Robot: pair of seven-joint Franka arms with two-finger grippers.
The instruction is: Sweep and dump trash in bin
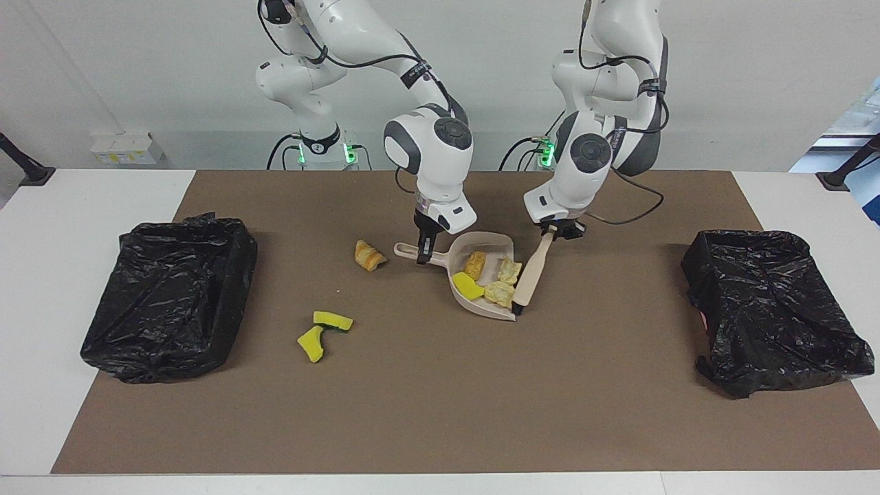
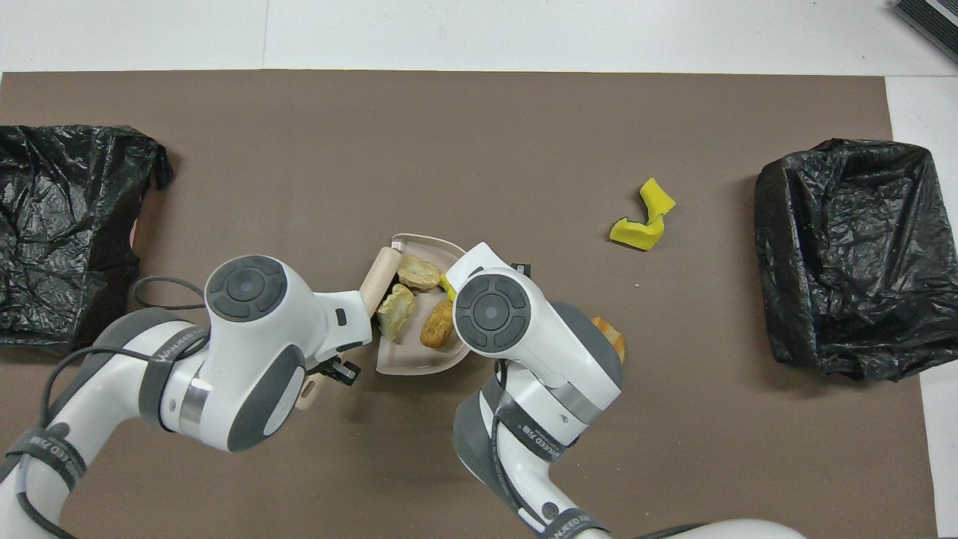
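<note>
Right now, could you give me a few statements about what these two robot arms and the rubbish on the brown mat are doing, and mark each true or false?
1. The beige plastic dustpan holds four pieces of trash. True.
2. The left pincer is shut on the beige long-handled brush. True.
3. The right pincer hangs free above the mat. False: it grips the dustpan's handle.
4. Two yellow sponge chunks lie in a black-lined bin. False: they lie on the mat beside it.
5. A brown bread-like lump lies outside the dustpan. True.
</note>
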